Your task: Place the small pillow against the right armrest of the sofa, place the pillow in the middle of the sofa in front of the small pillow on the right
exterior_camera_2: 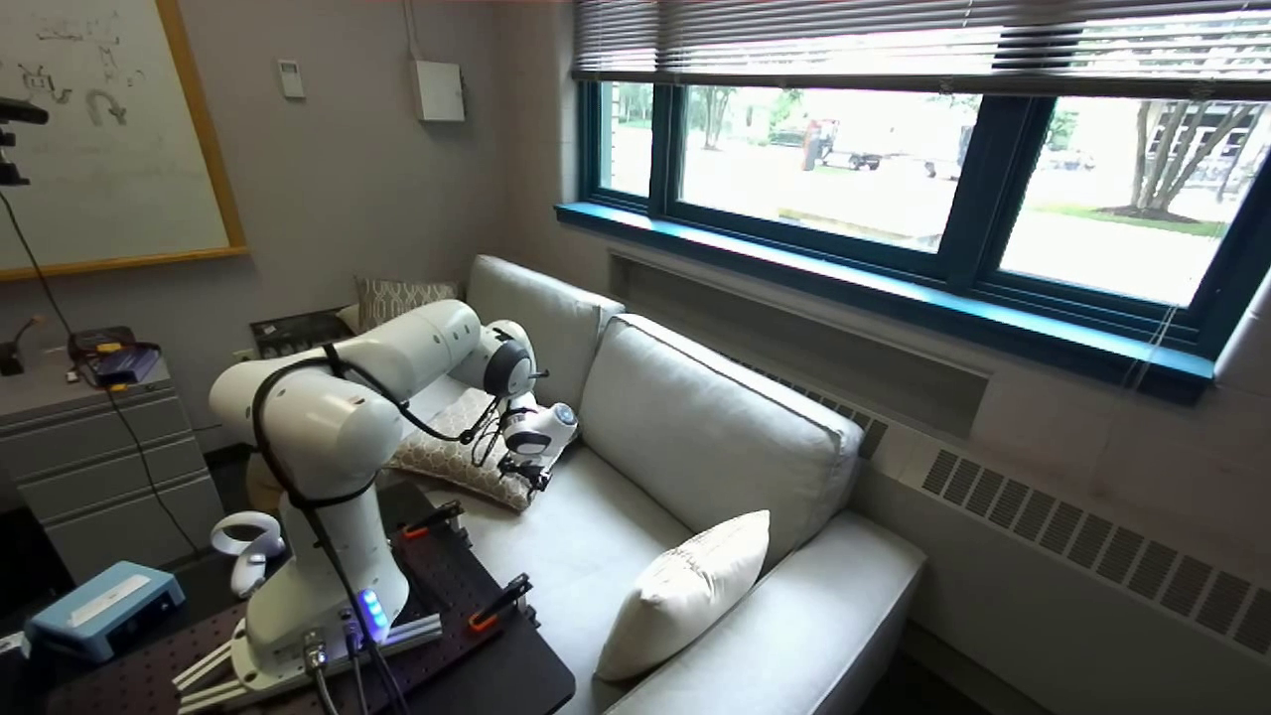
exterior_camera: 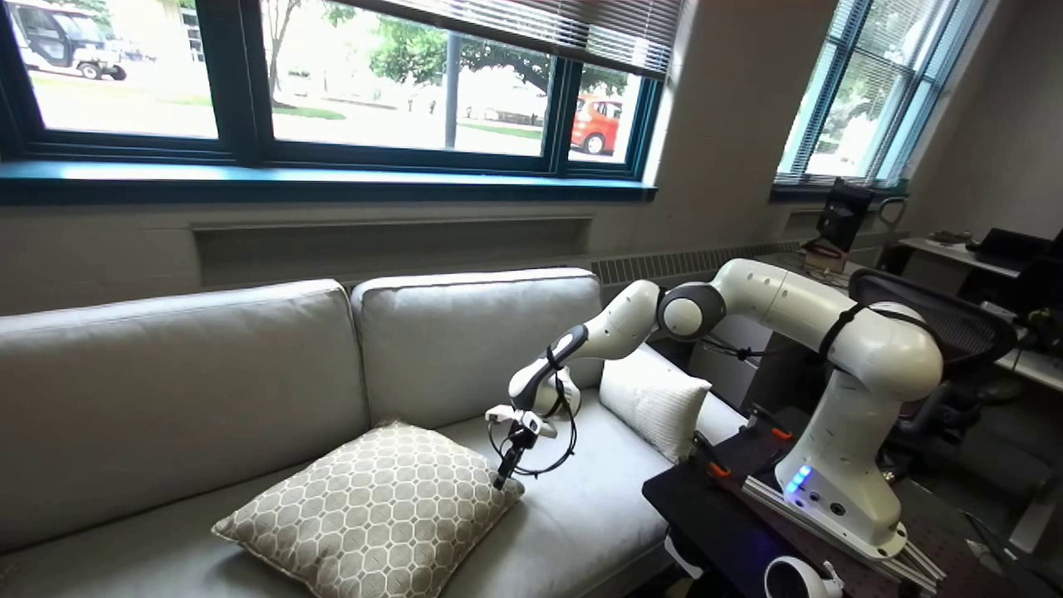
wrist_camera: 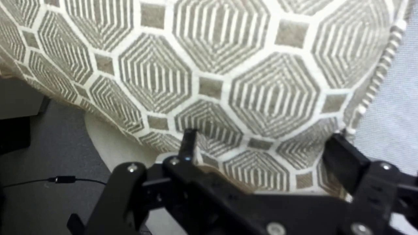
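Note:
The pillow in the middle of the sofa, beige with a lattice pattern [exterior_camera: 374,507] [exterior_camera_2: 462,452], lies on the seat of the sofa [exterior_camera: 473,349]. One of its corners fills the space between the widely spread fingers of my gripper [wrist_camera: 263,135] in the wrist view. The jaws stand open around that corner, not pinching it. From an exterior view, the gripper [exterior_camera: 502,477] points down at the pillow's corner nearest the robot. The plain off-white small pillow [exterior_camera: 652,399] [exterior_camera_2: 690,596] is propped upright against the right armrest [exterior_camera_2: 804,636], apart from the patterned pillow.
Behind the seat rise two back cushions [exterior_camera: 482,340]. The dark robot table [exterior_camera: 689,507] abuts the sofa's front near the small pillow, with orange-tipped clamps [exterior_camera_2: 496,606] on its edge. Another patterned cushion [exterior_camera_2: 397,298] sits at the sofa's far end.

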Available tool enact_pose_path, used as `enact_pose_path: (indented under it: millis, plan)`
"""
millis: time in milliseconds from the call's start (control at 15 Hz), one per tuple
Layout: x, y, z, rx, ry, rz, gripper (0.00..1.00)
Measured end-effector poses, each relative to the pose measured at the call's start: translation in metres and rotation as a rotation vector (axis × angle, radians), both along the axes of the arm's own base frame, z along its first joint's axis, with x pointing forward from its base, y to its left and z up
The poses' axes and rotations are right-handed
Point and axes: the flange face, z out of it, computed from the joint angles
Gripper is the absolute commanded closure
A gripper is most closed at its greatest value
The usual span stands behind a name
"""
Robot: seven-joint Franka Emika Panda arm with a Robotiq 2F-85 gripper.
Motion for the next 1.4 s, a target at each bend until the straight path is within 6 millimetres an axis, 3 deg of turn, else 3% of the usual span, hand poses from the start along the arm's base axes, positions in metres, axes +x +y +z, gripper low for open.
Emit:
enact_pose_path:
  millis: [200, 533, 600, 800, 1333, 1400]
  plan:
    - [-0.017, 0.020, -0.002, -0.002, -0.012, -0.006, 0.00]
    - [-0.020, 0.028, 0.001, 0.072, 0.027, -0.010, 0.00]
    - [-0.020, 0.030, 0.002, 0.095, 0.036, -0.002, 0.25]
    - [-0.020, 0.035, 0.004, 0.163, 0.067, 0.033, 0.39]
    - [-0.020, 0.032, 0.005, 0.239, 0.137, 0.097, 0.98]
    - [-0.021, 0.034, 0.005, 0.245, 0.143, 0.102, 0.99]
